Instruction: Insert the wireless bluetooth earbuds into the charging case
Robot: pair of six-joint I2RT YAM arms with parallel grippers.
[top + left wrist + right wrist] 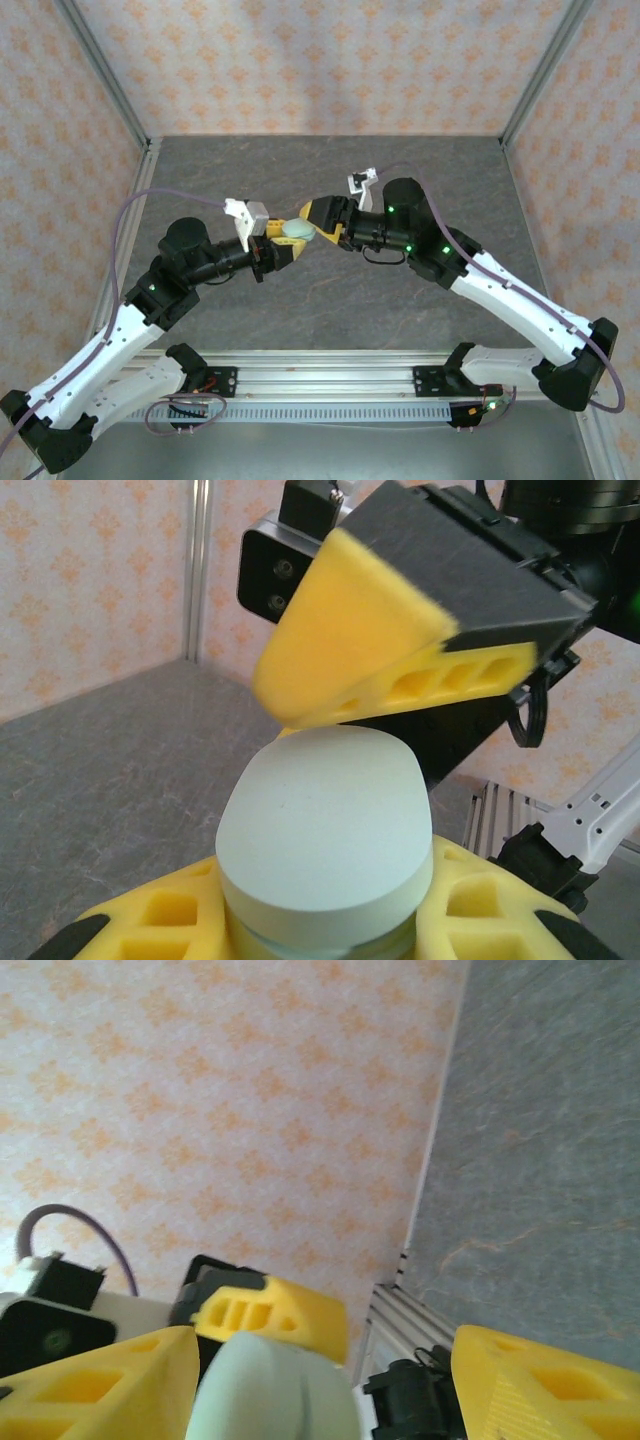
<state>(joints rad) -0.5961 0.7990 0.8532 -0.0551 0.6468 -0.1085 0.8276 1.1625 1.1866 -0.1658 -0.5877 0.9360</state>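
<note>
Left hand clamped on the closed pale green case, mid-frame above the worktop; right hand spread wide astride its upper end, seemingly the lid-opening step, next calling for a careful pinch and lift of the lid.

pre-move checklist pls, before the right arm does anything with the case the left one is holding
1. Left gripper shut on the charging case: ok.
2. Case held off the table: ok.
3. Right gripper open, one finger on each side of the case: ok.
4. Case open for insertion: not ok, looks closed.
5. Right finger touching the case or just above it: cannot tell.
6. Earbuds located and ready to pick: cannot tell.
</note>
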